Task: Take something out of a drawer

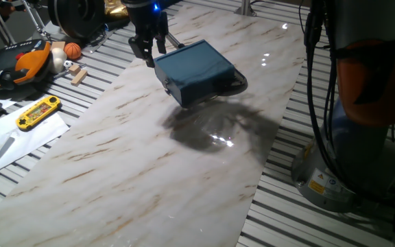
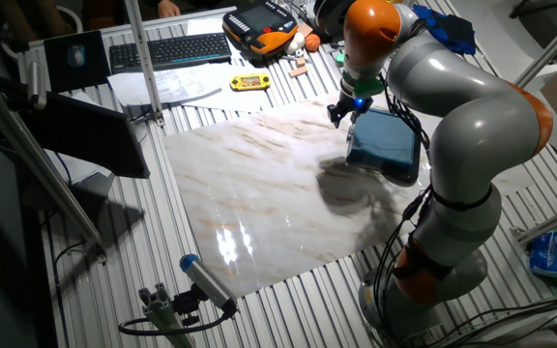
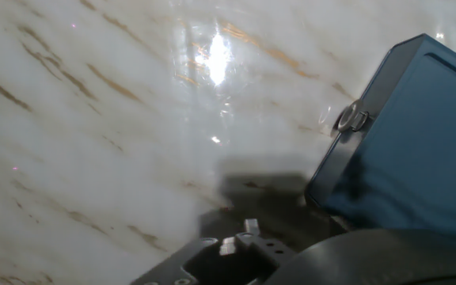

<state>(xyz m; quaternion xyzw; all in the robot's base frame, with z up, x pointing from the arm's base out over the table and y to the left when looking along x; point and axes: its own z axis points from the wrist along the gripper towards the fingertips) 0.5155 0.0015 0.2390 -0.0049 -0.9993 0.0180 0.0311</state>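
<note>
The drawer (image 1: 175,88) is closed inside its dark blue box (image 1: 196,68), which lies on the glossy marble worktop (image 1: 115,158). My gripper (image 1: 148,49) hovers at the box's edge; my jaws are partly open, but I cannot tell whether they are moving. A yellow game (image 1: 38,112) lies beside the worktop.
</note>
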